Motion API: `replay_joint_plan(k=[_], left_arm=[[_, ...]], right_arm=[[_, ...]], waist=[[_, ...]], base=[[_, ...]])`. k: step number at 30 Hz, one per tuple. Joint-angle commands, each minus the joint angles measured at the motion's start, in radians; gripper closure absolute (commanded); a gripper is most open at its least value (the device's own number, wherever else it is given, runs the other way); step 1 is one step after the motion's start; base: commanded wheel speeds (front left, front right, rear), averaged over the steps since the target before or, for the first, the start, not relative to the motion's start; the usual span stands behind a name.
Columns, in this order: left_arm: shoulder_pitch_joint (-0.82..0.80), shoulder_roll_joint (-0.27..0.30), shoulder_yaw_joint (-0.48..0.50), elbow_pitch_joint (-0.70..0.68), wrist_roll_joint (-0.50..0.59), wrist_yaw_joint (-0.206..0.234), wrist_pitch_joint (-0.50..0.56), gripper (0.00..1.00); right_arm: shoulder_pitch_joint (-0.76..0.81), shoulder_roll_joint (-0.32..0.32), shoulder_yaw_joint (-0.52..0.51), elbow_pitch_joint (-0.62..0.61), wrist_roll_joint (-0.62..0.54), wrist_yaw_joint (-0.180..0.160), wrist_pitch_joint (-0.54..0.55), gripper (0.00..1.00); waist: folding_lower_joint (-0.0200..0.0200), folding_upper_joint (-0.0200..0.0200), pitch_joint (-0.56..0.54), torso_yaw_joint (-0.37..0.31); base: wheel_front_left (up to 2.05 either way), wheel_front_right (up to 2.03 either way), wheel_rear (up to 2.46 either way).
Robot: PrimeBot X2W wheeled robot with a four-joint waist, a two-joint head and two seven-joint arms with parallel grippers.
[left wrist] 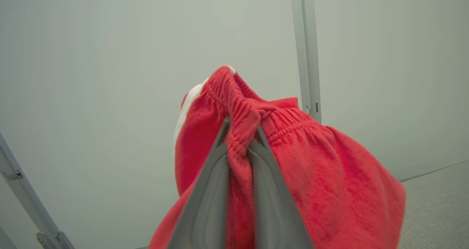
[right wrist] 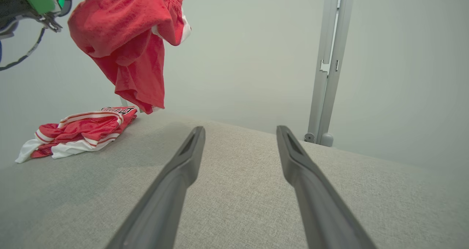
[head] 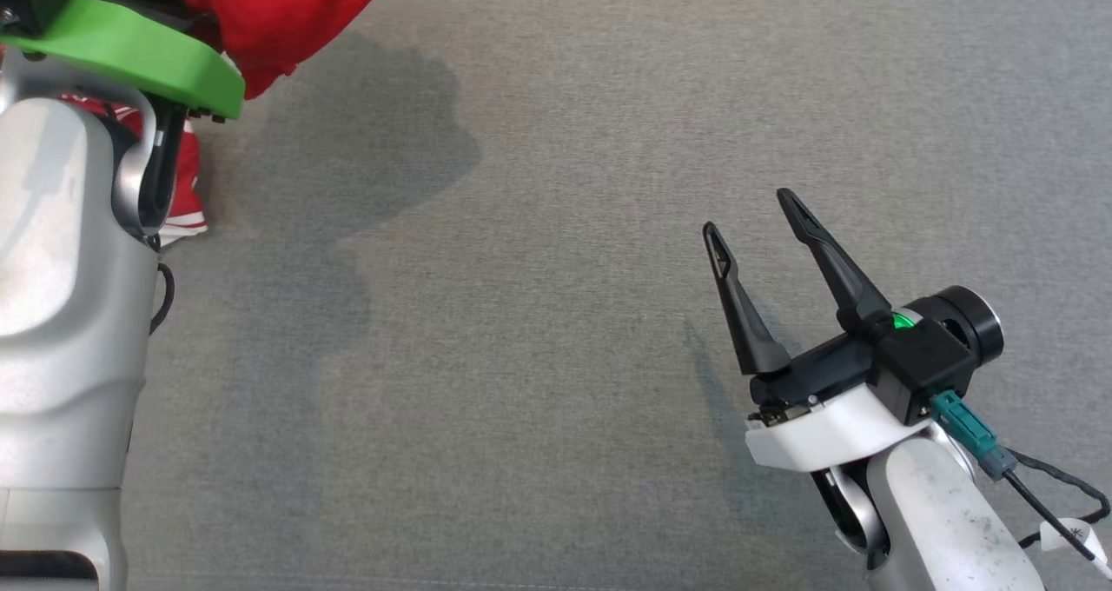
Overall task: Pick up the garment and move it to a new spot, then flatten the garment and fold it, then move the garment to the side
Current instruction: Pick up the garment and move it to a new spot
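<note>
A red garment (left wrist: 329,175) with an elastic waistband hangs in the air, and my left gripper (left wrist: 240,132) is shut on that waistband. In the right wrist view the garment (right wrist: 128,40) dangles clear above the far left of the table. In the head view its red cloth (head: 287,9) shows at the top left behind my left arm's green wrist cover (head: 130,52), with the fingers out of view past the top edge. Low over the table at the lower right, my right gripper (head: 749,213) is open with nothing in it, its fingers (right wrist: 176,183) well apart from the garment.
A second red and white garment (right wrist: 80,132) lies crumpled on the grey fabric table (head: 556,313) at the left, partly behind my left forearm (head: 187,191). A grey upright post (right wrist: 329,58) stands beyond the table's far edge, before a pale wall.
</note>
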Motion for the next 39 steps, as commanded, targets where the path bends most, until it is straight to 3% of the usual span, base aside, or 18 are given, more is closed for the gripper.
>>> replay_joint_plan(k=[1,10,16,23,33,34,35,39], left_arm=[[0.024,-0.001,-0.002,-0.025,-0.007,0.003,0.007,1.0],[0.167,-0.024,-0.055,-0.193,0.008,0.042,0.047,1.0],[0.243,-0.053,-0.107,-0.213,0.017,0.054,0.057,1.0],[0.335,-0.119,-0.168,-0.145,0.002,0.061,0.039,1.0],[0.348,-0.167,-0.24,0.059,0.05,0.07,-0.009,1.0],[0.352,-0.172,-0.235,0.07,0.044,0.072,-0.015,0.72],[0.359,-0.176,-0.227,0.082,0.035,0.079,-0.019,0.0],[0.379,-0.192,-0.192,0.092,-0.001,0.092,-0.029,0.0]], right_arm=[[0.017,0.003,-0.013,-0.007,0.002,0.0,0.0,0.0],[0.037,0.037,-0.096,-0.014,0.002,0.0,0.0,0.0],[0.046,0.049,-0.126,-0.026,0.0,0.0,0.0,0.0],[0.058,0.055,-0.186,-0.017,-0.002,0.0,0.0,0.0],[0.031,0.056,-0.165,-0.016,0.027,0.0,0.0,0.0],[0.032,0.056,-0.161,-0.016,0.026,0.0,0.0,0.0],[0.036,0.056,-0.158,-0.015,0.024,0.0,0.0,0.0],[0.051,0.056,-0.151,-0.008,0.022,0.0,0.0,0.0]], waist=[[0.0001,-0.0001,-0.024,-0.083],[0.0001,-0.0001,-0.01,-0.253],[0.0001,-0.0001,0.009,-0.33],[0.0001,-0.0001,0.041,-0.381],[0.0001,-0.0001,0.071,-0.409],[0.0001,-0.0001,0.067,-0.408],[0.0001,-0.0001,0.061,-0.406],[0.0001,-0.0001,0.034,-0.394]], base=[[0.0,0.0,0.0],[0.0,0.0,0.0],[0.0,0.0,0.0],[0.0,0.0,0.0],[0.0,0.0,0.0],[0.0,0.0,0.0],[0.0,0.0,0.0],[0.0,0.0,0.0]])
